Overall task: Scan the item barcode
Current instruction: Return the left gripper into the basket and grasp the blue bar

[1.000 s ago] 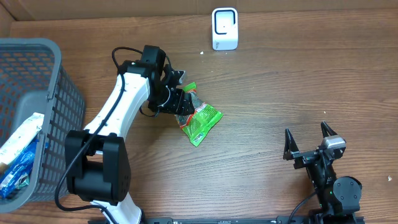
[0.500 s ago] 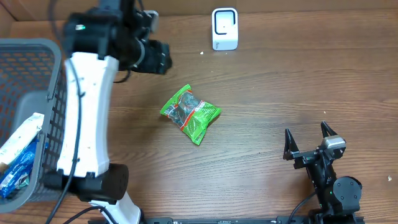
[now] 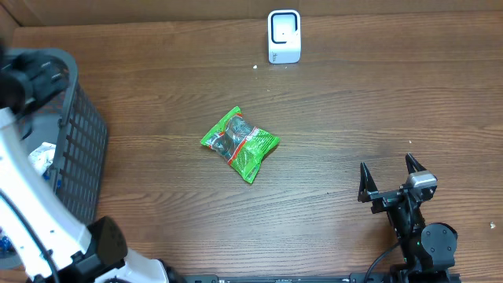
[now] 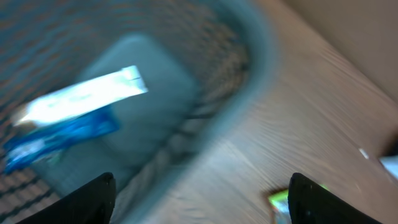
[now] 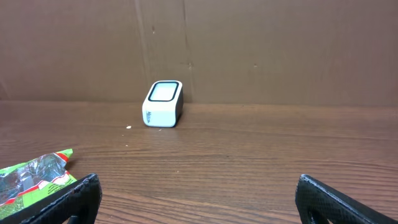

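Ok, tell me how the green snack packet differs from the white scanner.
The snack packet is green, red and crinkled; the scanner is plain white with a dark-rimmed window. The packet is soft and lies flat mid-table; the scanner is a rigid rounded box standing upright at the far edge, by the cardboard wall. Both rest on the wooden table, well apart from each other.

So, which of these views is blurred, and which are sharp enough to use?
Left wrist view: heavy motion blur, the basket and the white packet in it are smeared. Overhead: sharp on the green packet and the scanner; only the left arm at the edge is smeared. Right wrist view: crisp, even light, no glare.
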`<state>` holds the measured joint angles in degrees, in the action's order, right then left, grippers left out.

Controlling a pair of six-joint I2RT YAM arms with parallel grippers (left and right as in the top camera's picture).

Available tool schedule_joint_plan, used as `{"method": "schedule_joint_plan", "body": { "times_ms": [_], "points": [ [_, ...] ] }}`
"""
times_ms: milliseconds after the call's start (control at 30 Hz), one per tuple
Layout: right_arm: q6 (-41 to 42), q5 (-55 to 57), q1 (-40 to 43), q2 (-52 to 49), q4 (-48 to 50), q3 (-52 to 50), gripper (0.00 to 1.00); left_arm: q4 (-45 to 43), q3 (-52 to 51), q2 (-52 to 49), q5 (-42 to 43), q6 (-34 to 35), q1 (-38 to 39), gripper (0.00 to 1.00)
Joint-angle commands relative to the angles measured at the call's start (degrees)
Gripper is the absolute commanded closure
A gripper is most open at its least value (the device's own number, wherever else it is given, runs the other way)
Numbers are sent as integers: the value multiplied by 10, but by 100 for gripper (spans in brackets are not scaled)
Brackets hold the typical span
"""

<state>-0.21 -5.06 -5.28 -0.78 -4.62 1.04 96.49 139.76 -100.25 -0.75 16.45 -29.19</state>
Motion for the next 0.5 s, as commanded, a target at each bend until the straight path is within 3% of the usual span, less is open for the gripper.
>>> {"method": "schedule_joint_plan", "body": {
  "times_ms": [0, 233, 467],
  "points": [
    [0, 5, -3, 6, 2, -6, 0, 3, -42, 35, -9, 16, -80, 20],
    [0, 5, -3, 6, 2, -6, 0, -21, -207, 43, -12, 16, -202, 22],
    [0, 5, -3, 6, 2, -6, 0, -124, -359, 43, -13, 21, -242, 28]
  ]
}}
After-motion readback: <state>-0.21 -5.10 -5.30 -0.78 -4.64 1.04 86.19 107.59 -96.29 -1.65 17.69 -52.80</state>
